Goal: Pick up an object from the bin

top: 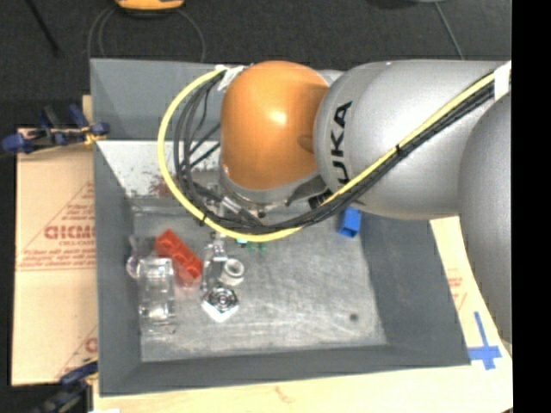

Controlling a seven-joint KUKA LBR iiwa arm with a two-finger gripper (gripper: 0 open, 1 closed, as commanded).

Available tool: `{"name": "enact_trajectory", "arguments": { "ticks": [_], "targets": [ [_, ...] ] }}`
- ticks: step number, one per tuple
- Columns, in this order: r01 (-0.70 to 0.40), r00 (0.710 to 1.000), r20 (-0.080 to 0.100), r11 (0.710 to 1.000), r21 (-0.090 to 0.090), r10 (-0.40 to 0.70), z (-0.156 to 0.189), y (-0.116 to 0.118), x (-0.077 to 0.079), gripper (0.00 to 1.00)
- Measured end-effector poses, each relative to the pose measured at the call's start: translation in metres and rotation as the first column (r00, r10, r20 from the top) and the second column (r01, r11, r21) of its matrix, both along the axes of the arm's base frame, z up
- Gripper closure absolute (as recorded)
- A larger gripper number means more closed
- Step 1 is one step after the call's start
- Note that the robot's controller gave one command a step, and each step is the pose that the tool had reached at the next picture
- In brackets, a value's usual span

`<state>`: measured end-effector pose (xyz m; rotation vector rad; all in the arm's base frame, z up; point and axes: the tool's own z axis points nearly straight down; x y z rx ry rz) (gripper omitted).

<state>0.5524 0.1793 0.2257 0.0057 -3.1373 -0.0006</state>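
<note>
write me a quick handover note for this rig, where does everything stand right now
Gripper: low over the left half of the bin. I can't tell whether it is open or shut, and nothing can be seen held.
Things: the red block is just left of it, with the clear cup further left. The silver part is just in front of it. The blue block sits apart on the right, beside the arm.
Done: the arm is down in the bin.
Left: close on one thing, probably the silver part or the red block, and lift it out.
</note>
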Motion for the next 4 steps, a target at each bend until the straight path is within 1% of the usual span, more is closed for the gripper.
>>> {"name": "enact_trajectory", "arguments": {
  "ticks": [1,2,3,4],
  "targets": [
    [-0.144,0.99,0.001,0.99,-0.003,0.144,-0.115,-0.057,0.03,0.0],
    [-0.178,0.984,0.016,0.984,0.005,0.178,-0.15,-0.076,0.021,0.0],
    [-0.176,0.984,0.017,0.984,0.002,0.176,-0.147,-0.076,0.023,1.0],
    [-0.127,0.992,0.016,0.992,0.001,0.126,-0.018,-0.068,0.016,1.0]
  ]
}}
